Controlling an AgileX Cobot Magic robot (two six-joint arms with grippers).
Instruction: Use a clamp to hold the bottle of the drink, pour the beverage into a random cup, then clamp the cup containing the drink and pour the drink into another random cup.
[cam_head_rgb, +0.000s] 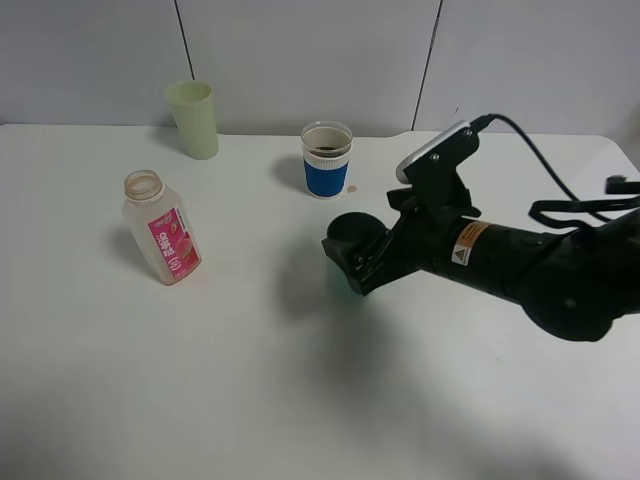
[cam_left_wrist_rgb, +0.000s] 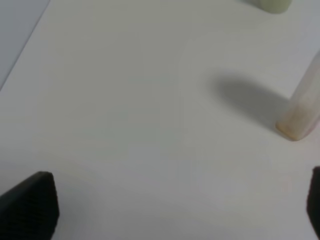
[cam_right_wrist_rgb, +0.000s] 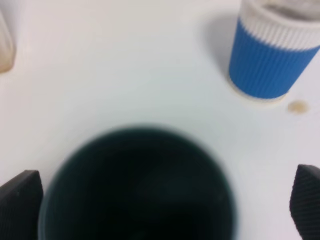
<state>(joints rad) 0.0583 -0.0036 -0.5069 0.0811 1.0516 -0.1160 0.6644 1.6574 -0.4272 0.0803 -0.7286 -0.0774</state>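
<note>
While my right tool (cam_right_wrist_rgb: 160, 200) straddles the dark cup (cam_right_wrist_rgb: 137, 187), spread and not gripping, just beside the blue cup (cam_head_rgb: 327, 160), I risk nudging the dark cup over by closing off-centre.

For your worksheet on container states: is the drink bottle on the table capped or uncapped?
Uncapped. The exterior high view shows the bottle standing upright with an open mouth and no lid on it.

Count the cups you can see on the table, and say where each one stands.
3: a pale green cup at the back left, a blue-banded cup at the back centre, and a dark cup under the right arm's jaws.
</note>
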